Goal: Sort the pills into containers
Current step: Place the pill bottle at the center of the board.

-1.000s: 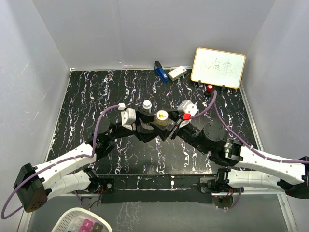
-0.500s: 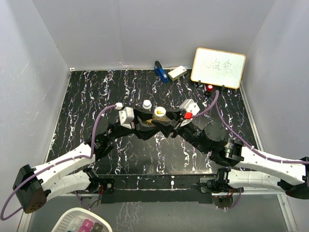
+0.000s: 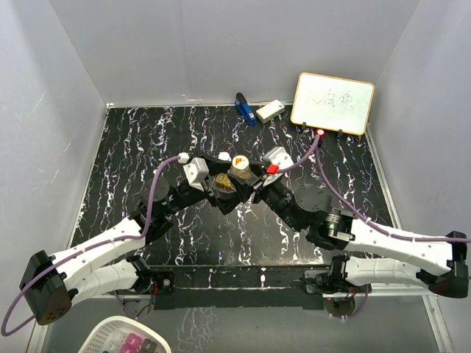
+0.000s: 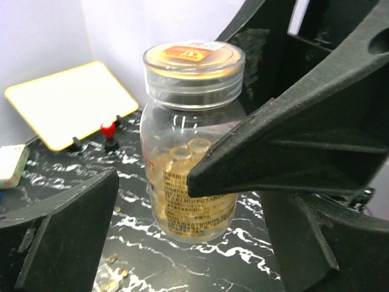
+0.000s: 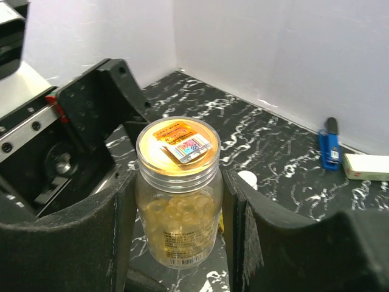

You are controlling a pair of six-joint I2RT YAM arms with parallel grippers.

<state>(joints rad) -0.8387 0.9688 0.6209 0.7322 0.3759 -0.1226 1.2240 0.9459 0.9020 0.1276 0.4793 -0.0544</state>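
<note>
The golden-amber bottle (image 3: 239, 165) is upright with its clear cap on, half full of yellow pills (image 5: 182, 210). My right gripper (image 5: 177, 201) is shut on it, one finger pressed to each side of the bottle (image 5: 178, 182). My left gripper (image 4: 194, 207) surrounds the same bottle (image 4: 191, 128) with jaws wide open, its fingers (image 4: 61, 237) clear of the glass. The bottle's base is well clear of the table. A few loose yellow pills (image 4: 112, 277) lie on the table by the left finger. A white round cap (image 3: 223, 156) shows just behind.
A whiteboard (image 3: 333, 103) leans at the back right, with a red knob (image 3: 320, 134) below it. A blue object (image 3: 245, 109) and a white block (image 3: 270, 110) lie at the back wall. A white basket (image 3: 125, 340) sits off the table at the near left.
My left gripper's jaws have opened and let go of the amber bottle. Both grippers and the bottle have shifted a little toward the back left.
</note>
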